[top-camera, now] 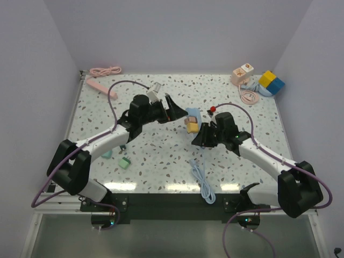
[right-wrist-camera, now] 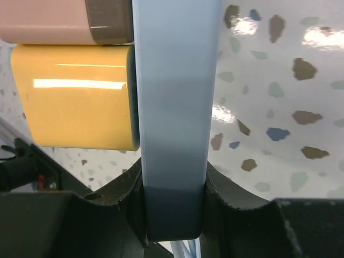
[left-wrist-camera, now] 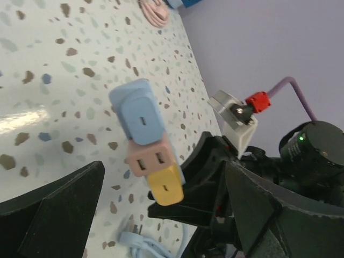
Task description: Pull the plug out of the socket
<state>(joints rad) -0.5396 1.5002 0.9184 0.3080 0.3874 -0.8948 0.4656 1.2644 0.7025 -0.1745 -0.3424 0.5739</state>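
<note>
Socket strip braced, plug not yet gripped.

At 9 o'clock of the strip, the left claw [top-camera: 177, 110] is seen spread wide and empty, its fingers facing the plugs but touching none. The socket strip [right-wrist-camera: 174, 107] is found near the table's centre, carrying a blue plug [left-wrist-camera: 137, 110], a pink plug [left-wrist-camera: 148, 159] and a yellow plug [left-wrist-camera: 165, 185] in a row. At 5 o'clock of it, the right claw [right-wrist-camera: 172, 215] is clamped narrow on the strip's end. The approach step is judged in hand. Next, the open fingers need to be set either side of one plug, closed firmly, and drawn straight out towards 9 o'clock while the strip is held. Which plug is meant cannot be told.
</note>
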